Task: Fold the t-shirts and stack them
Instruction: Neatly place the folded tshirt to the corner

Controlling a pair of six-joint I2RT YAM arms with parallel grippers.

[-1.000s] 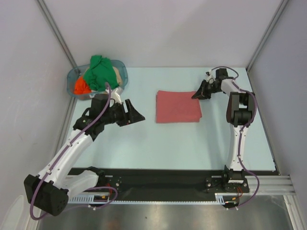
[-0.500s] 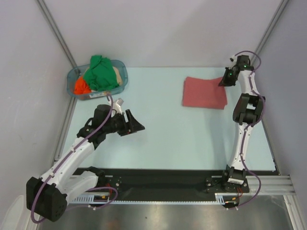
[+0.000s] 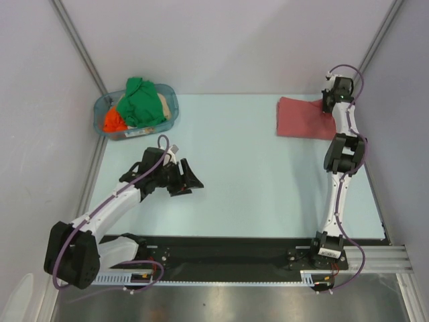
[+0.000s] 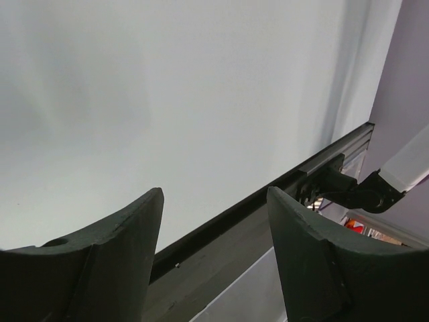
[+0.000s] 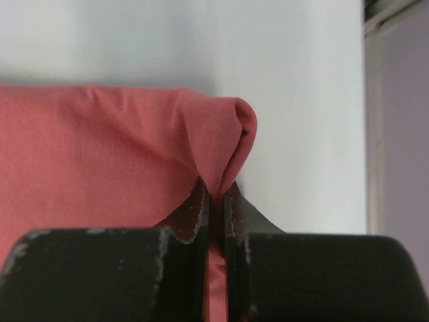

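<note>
Top external view: the folded salmon-red t-shirt [image 3: 301,119] lies at the upper right of the worktop [image 3: 255,174], with its right side near the worktop's edge. The right jaws are pinched tight on a bunched fold at that side. The left jaws stand wide apart and hold nothing, over bare worktop at centre left. A broad bare stretch lies between the arms. The green t-shirt [image 3: 139,100], orange t-shirt [image 3: 112,122] and beige t-shirt [image 3: 163,107] are heaped in the tub [image 3: 175,107] at the upper left.

Overhead camera: high behind the arm bases, tilted down, takes in the whole table [image 3: 255,181].
Left wrist camera: low, looking out between its own spread fingers [image 4: 100,261] across bare tabletop to the front rail [image 4: 221,225].
Right wrist camera: very near the salmon-red shirt [image 5: 87,147], also in the overhead view.
</note>
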